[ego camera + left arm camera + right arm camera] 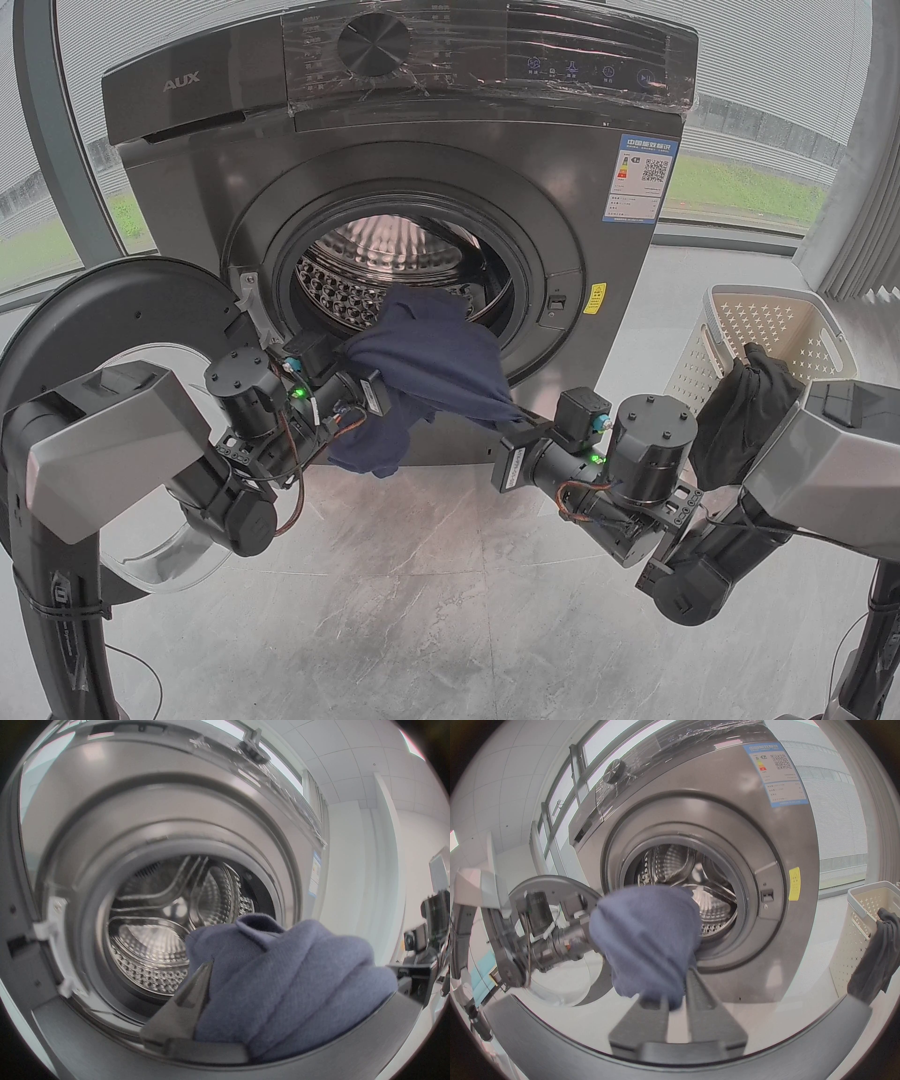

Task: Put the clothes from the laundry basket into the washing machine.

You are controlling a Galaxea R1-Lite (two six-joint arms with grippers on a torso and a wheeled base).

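Observation:
A navy blue garment [431,361] hangs in front of the open drum [375,262] of the washing machine, its upper edge over the drum's lower lip. My left gripper [378,392] is shut on the garment's left side; in the left wrist view the cloth [290,987] bulges over one finger [187,1001]. My right gripper [514,433] is shut on the right lower corner, and its fingers [712,1010] pinch the cloth [647,935] close together. The white laundry basket [797,314] stands to the right on the floor, with a black garment [741,412] draped over its near rim.
The round machine door [103,309] is swung wide open to the left, behind my left arm. Grey tiled floor [422,600] lies in front of the machine. Windows and a curtain [862,216] stand behind the basket.

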